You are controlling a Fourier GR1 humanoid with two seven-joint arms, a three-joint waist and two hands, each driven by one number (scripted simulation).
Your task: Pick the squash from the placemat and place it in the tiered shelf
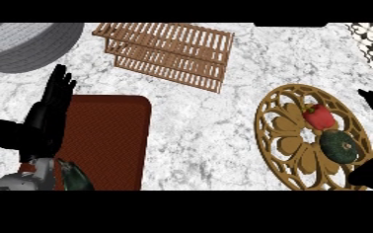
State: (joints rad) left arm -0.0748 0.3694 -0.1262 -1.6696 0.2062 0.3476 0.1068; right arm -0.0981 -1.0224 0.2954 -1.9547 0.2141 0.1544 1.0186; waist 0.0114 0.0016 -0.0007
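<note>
At lower right of the frame, a dark green round squash (pixel 339 146) lies beside a red pepper (pixel 318 117) on an ornate wooden openwork placemat (pixel 280 128); left hand (pixel 50 109), fingers straight and apart, over a dark red mat (pixel 109 138); slatted wooden tiered shelf (pixel 171 54) at upper centre.

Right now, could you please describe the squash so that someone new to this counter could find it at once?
Start at the round wooden openwork placemat on the right of the marble counter. Two things lie on its right half: a red bell pepper and, just below it and nearer the robot, the squash. The squash is the round, dark green one with a pale stem spot.
</note>
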